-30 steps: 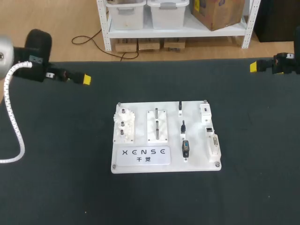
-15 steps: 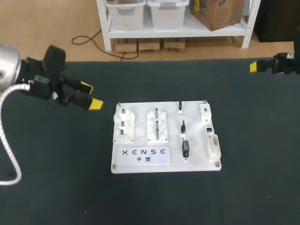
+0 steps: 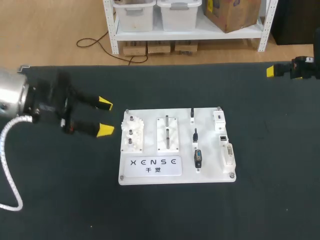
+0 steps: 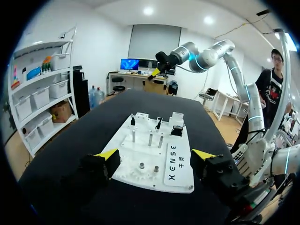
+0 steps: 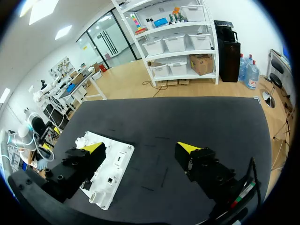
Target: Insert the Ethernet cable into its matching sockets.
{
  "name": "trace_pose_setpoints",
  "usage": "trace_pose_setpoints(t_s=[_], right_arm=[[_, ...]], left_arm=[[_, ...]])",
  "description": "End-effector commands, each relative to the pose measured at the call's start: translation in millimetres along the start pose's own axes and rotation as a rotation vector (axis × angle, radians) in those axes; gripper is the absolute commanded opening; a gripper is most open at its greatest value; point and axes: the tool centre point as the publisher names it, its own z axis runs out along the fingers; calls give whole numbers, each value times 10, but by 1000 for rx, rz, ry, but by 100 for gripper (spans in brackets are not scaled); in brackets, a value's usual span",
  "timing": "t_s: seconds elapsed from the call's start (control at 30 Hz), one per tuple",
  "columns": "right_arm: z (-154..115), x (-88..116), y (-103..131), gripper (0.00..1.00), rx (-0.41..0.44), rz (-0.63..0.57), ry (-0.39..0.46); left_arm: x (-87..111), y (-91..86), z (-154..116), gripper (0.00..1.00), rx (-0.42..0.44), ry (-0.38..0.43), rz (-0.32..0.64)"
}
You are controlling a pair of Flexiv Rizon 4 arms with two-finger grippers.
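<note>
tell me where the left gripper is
In the head view the left gripper is open at the table's left, just beside the white board's left edge.

Board: white rectangular fixture board, flat on the dark table, near its middle.
Socket: small dark-mouthed jack at the board's right edge, between a white block and a wider pale connector.
Plugs: two small black plugs, upright in holders, left of the jack, one behind the other; type too small to tell.
</note>
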Motion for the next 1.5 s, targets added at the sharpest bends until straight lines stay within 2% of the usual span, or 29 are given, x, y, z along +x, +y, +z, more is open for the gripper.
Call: trace_pose_setpoints(t_s=[0.03,0.4,0.7,1.47,1.5], right_arm=[[-5,1,3,100,1,0,0],[-5,1,3,100,1,0,0],[-5,1,3,100,1,0,0],[-5,1,3,100,1,0,0],[49,10,75,100,9,5,8]], left_arm=[[71,-60,209,100,-27,-101,9],[91,-107,597,100,40,-65,83],[39,-79,775,100,67,-40,101],[57,-66,788,100,85,-49,85],[57,-66,788,100,85,-49,85]])
